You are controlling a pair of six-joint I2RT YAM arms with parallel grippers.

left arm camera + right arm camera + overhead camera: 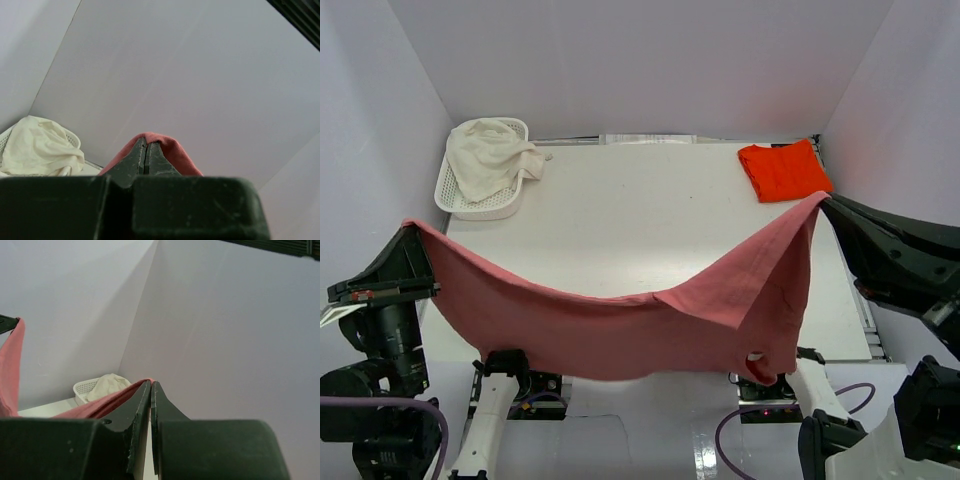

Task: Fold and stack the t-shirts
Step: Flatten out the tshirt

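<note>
The large dusty rose-red t-shirt (pixel 650 320) hangs in the air, stretched between my two grippers and sagging in the middle above the table's near half. My left gripper (pixel 410 228) is shut on its left corner; the cloth wraps over the fingertips in the left wrist view (pixel 165 145). My right gripper (pixel 823 198) is shut on its right corner, with the cloth (pixel 95 407) running off to the left in the right wrist view. The bright orange-red t-shirt (pixel 784 169) lies folded at the table's far right.
A white lattice basket (pixel 462 196) at the far left holds a cream cloth (pixel 492 158); both also show in the wrist views (pixel 40 150) (pixel 107 385). White walls close in the table (pixel 640 230) on three sides.
</note>
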